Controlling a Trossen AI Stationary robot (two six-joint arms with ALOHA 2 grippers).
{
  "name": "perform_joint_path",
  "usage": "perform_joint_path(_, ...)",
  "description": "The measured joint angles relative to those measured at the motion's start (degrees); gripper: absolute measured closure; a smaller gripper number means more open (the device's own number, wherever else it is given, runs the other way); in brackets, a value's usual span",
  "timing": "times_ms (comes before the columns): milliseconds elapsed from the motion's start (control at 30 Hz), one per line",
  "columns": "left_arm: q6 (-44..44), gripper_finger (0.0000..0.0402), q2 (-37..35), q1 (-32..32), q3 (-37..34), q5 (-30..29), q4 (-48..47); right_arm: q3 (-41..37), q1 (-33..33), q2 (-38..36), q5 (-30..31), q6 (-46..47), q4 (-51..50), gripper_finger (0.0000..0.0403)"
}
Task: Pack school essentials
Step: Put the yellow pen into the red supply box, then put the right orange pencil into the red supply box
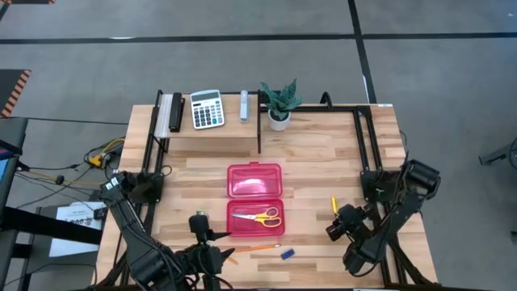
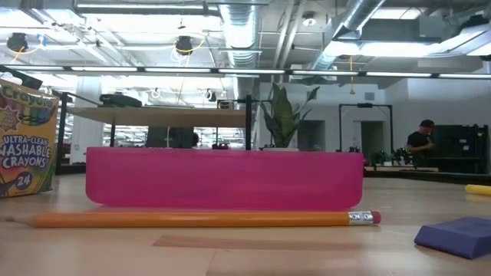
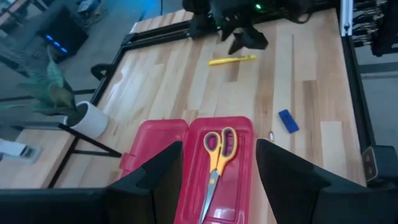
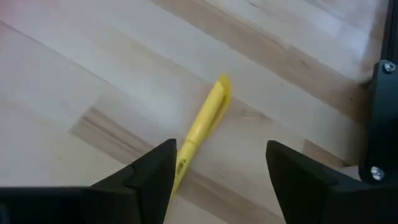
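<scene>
The right tool (image 1: 337, 224) hovers near the table's (image 1: 323, 162) right edge, fingers spread, empty, above the yellow pen-like stick (image 4: 200, 129), whose long axis runs front to back. The left tool (image 3: 217, 177), spread and empty, hangs to the front left of the yellow-handled scissors (image 3: 217, 155) lying lengthwise in the open red case (image 1: 254, 196).

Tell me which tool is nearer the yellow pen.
Right. The right tool hovers open just above the yellow pen, which lies between its fingers in its wrist view. The left tool sits across the table, by the pink case.
</scene>
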Motion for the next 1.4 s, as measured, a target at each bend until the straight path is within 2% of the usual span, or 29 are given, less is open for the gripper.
perform_joint_path(233,-1.2,0.0212,0.0,0.0,0.0,-1.1,-0.5,0.2,-1.2,8.4,1.7,0.8,6.2,0.0149)
perform_joint_path(333,-1.3,0.0212,0.0,0.0,0.0,-1.1,-0.5,0.2,-1.0,10.5,2.7,2.1,7.9,0.0171)
perform_joint_path(400,-1.7,0.0212,0.0,0.0,0.0,-1.4,-0.6,0.3,-0.9,11.1,2.8,2.8,8.9,0.0209)
perform_joint_path(567,-1.8,0.0212,0.0,0.0,0.0,-1.8,-0.5,0.3,-0.9,10.9,2.9,1.2,10.4,0.0359)
perform_joint_path(600,-1.8,0.0212,0.0,0.0,0.0,-1.7,-0.4,0.3,-0.9,10.7,2.7,0.5,10.4,0.0377)
perform_joint_path(767,-2.2,0.0212,0.0,0.0,0.0,-1.6,-0.3,0.3,-0.9,9.3,3.1,0.6,10.6,0.0378)
perform_joint_path(867,-2.2,0.0212,0.0,0.0,0.0,-1.6,-0.3,0.6,-0.6,7.8,4.7,0.5,10.2,0.0393)
perform_joint_path(1000,-2.2,0.0212,0.0,0.0,-0.2,-2.2,-0.3,1.2,-0.2,3.8,7.8,0.5,7.8,0.039)
perform_joint_path(1067,-2.2,0.0212,-0.1,0.0,-1.5,-3.5,0.0,1.1,0.3,2.1,11.1,0.5,7.3,0.0395)
perform_joint_path(1267,-6.2,0.0212,-0.1,3.1,-8.1,-8.1,1.4,1.2,2.0,-3.4,26.1,0.3,7.0,0.0396)
perform_joint_path(1400,-1.5,0.0212,-0.1,6.4,-13.4,-6.7,13.0,1.2,3.4,-6.7,40.0,-1.4,7.3,0.0403)
